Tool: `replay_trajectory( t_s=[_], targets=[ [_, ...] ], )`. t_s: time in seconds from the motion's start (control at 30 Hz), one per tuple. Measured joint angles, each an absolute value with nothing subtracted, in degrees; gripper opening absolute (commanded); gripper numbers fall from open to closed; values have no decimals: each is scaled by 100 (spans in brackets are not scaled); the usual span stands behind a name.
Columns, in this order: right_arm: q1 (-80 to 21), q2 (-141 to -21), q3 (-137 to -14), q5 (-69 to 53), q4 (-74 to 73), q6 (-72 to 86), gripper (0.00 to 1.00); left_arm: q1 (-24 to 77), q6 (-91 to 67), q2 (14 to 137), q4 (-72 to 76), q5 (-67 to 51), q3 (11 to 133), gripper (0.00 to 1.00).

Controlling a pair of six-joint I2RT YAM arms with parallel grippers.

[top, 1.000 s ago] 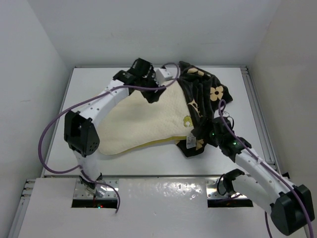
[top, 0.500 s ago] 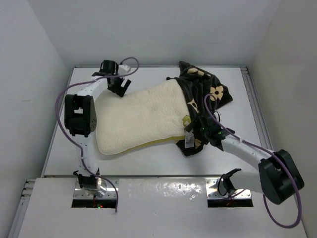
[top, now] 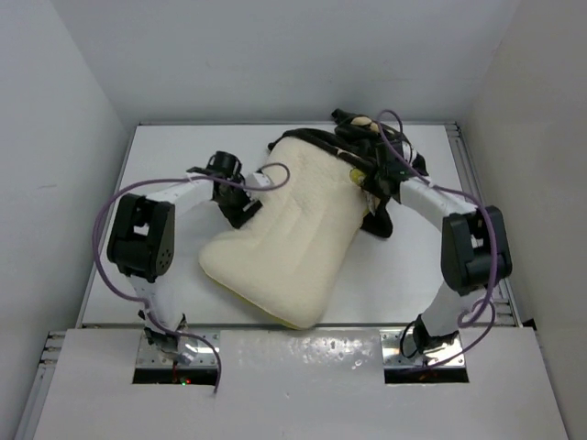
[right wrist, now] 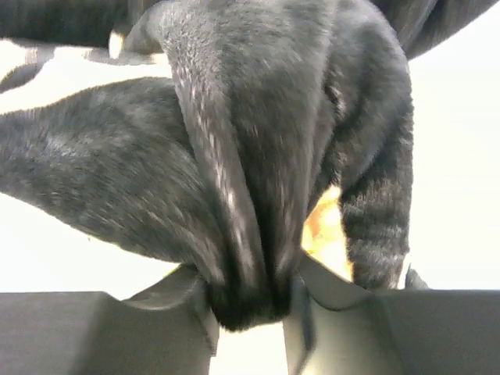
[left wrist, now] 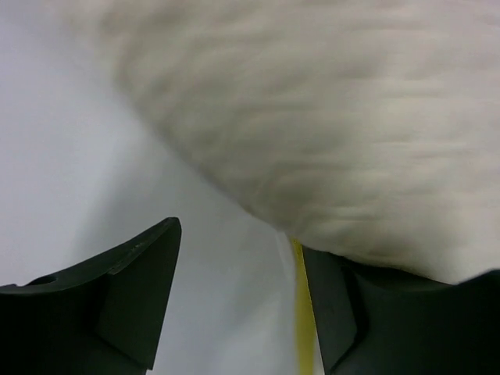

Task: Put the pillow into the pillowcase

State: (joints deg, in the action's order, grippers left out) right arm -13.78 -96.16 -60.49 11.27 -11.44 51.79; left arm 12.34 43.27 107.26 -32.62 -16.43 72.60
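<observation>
The cream pillow (top: pixel 289 234) lies slanted on the table, its far end tucked into the bunched black pillowcase (top: pixel 321 137) at the back. My right gripper (top: pixel 369 176) is at the pillow's far right corner. In the right wrist view it (right wrist: pixel 250 301) is shut on a thick fold of the black pillowcase (right wrist: pixel 234 156). My left gripper (top: pixel 243 209) sits against the pillow's left edge. In the left wrist view it (left wrist: pixel 242 297) is open with bare table between the jaws. There the fuzzy pillow (left wrist: pixel 328 133) overhangs the right finger (left wrist: pixel 351 312), its yellow piping (left wrist: pixel 301 312) beside it.
The white table (top: pixel 165 156) is boxed in by white walls at the back and both sides. A metal rail (top: pixel 477 192) runs along the right edge. Purple cables loop off both arms, one (top: pixel 124 206) out to the left.
The pillow has swung so its near end points at the table's front. The right gripper shut on the pillowcase and carried it to the back. The left gripper came down to the pillow's left edge.
</observation>
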Motion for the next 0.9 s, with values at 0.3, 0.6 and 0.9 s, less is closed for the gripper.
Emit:
replay_trajectory(
  t_s=[0.3,0.6,0.9],
  targets=[
    [-954,-10956,-8101,639,-1581,3927,99,3269,3979,10141,-3863,-2676,6560,69],
    [-816,-9867,-7784,268,-1828,3164,99,2626,3653,10136,-4552,-2917,8718,63],
    [-1326,-8344,-6469,209,-1671,2823,61,899,2534,11170,-2939,-2272,10527,55]
  ],
)
